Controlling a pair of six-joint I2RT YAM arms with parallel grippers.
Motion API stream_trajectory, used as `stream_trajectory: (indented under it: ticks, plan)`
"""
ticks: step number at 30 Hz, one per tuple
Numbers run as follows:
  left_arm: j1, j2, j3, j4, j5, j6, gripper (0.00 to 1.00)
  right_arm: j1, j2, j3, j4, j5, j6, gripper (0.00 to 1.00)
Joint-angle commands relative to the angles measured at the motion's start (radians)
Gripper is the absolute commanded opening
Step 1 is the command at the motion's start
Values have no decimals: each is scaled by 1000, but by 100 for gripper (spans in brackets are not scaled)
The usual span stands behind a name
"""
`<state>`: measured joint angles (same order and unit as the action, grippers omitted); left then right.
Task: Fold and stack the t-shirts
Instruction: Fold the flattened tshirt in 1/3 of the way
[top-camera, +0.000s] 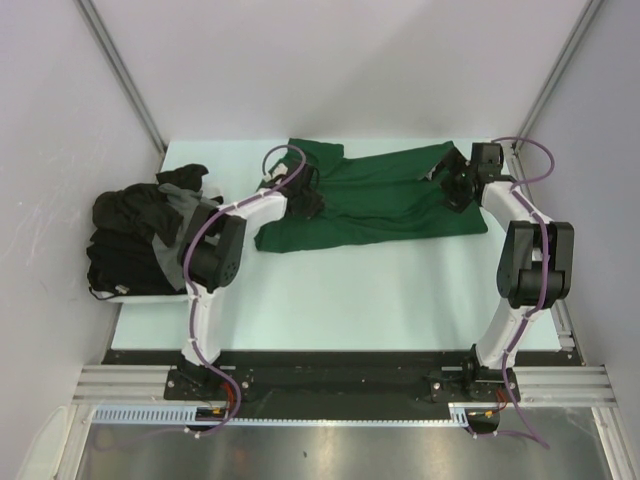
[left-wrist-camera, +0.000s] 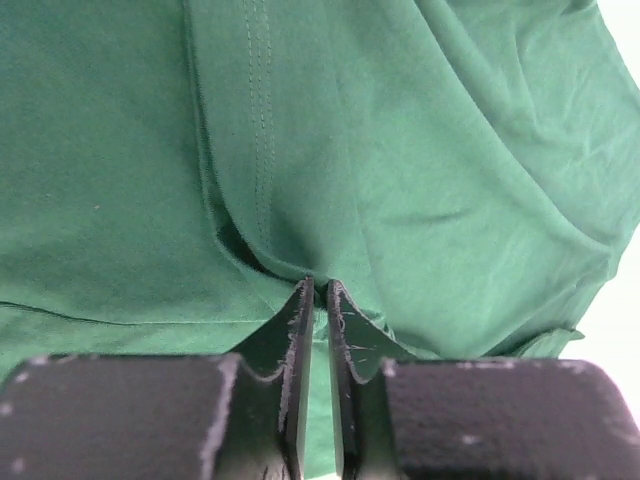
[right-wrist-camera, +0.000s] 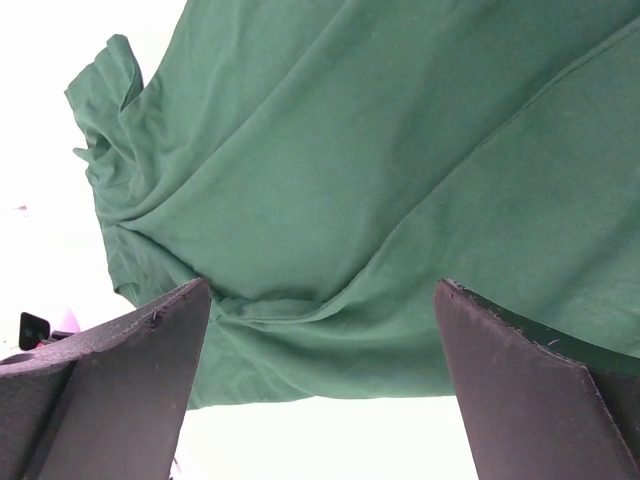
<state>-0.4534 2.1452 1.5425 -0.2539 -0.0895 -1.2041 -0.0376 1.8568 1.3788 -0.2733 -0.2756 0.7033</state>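
Table (top-camera: 330, 300): pale green top, nothing fancy.
Dark tees (top-camera: 135, 240): heaped at its left edge.
Green tee (top-camera: 370, 205): lay long-ways left to right across the far half.
Left gripper (left-wrist-camera: 318, 290): at its left end, jaws nearly together, nipping a fold.
Right gripper (right-wrist-camera: 320, 290): over the right end, wide open, holding nothing.

Table (top-camera: 340, 300) w/ green tee (top-camera: 390, 205)
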Motion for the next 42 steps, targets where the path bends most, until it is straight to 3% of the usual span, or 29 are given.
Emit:
stream_trajectory:
  ticks: [1, 3, 14, 27, 32, 33, 35, 37, 40, 42]
  plan:
    - [1, -1, 53, -36, -33, 20, 11, -10, -45, 37, -1, 9, -16, 100]
    - [4, 10, 70, -54, -39, 24, 0, -15, -45, 39, -1, 10, -16, 100]
    - [7, 30, 171, -7, -65, 115, 0, -22, -53, 34, -9, 15, -13, 100]
    - [2, 219, 459, 88, -49, 207, 0, -25, -2, 54, -32, 24, -21, 100]
    - [2, 222, 498, 26, -68, 251, 0, -19, 2, 63, -43, 16, -22, 100]
    - [4, 185, 493, -4, -79, 252, 3, -18, 1, 62, -43, 12, -30, 100]
    - [2, 135, 470, -62, -105, 253, 25, -16, -8, 62, -47, 10, -34, 100]
    - [2, 17, 359, -56, -115, 259, 58, -18, -18, 60, -47, 1, -41, 99]
    - [2, -120, 181, -18, -115, 242, 74, -19, -19, 55, -50, -16, -45, 100]
    - [2, -155, 120, -71, -127, 203, 76, -19, -18, 54, -56, -16, -48, 100]
